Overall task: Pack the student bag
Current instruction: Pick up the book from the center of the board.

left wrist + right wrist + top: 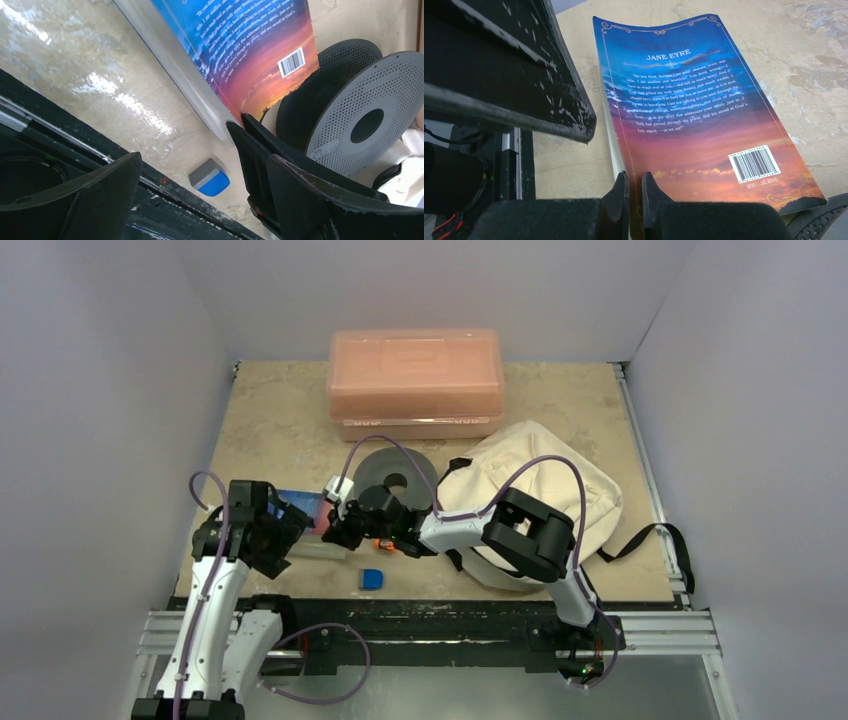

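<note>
Right now the student bag [560, 480] lies slumped on the right half of the tabletop [270, 420], beside the right edge, with a black strap [655, 535] trailing toward the near right corner. The right arm reaches across in front of it to the left, and the right gripper [634, 180] is pinched tight on the edge of a paperback book [694, 115], which shows its back cover, blue fading to orange, with a barcode. Whether the fingers clamp the whole book or only its cover cannot be told. The left gripper [184, 142] hangs just beside the book over the near left part of the tabletop, its jaws spread wide with nothing between them. A small blue and grey eraser [371, 578] rests close to the near edge. A grey perforated disc [395, 468] sits at the middle, between the book and the bag, and a salmon-pink plastic box [415, 380] stands at the far edge.
</note>
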Robot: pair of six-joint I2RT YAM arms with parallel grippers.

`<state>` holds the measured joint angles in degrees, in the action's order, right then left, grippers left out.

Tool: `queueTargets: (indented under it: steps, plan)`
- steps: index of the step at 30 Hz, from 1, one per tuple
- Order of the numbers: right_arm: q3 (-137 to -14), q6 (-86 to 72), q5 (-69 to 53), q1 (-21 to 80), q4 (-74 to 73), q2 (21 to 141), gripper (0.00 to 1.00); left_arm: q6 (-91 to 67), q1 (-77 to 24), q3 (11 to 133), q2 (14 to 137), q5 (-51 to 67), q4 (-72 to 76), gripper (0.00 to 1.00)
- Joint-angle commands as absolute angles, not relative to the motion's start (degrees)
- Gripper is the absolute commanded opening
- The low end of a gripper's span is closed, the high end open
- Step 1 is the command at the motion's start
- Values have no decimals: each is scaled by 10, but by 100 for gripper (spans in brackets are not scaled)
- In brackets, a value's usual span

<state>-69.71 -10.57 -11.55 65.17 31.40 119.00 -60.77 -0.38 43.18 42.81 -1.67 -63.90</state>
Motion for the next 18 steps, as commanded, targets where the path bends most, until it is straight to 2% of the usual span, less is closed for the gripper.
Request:
queueTargets:
  steps: [1,8,18]
  plan:
    - [-684,-154,-154,654,317,1178,0,-679,0,403,421,13,-618,94]
    - [-684,-148,-164,654,316,1172,0,-708,0,363,451,3,-559,81]
    - [-682,-127,-152,655,304,1163,0,-674,53,351,520,22,-468,76]
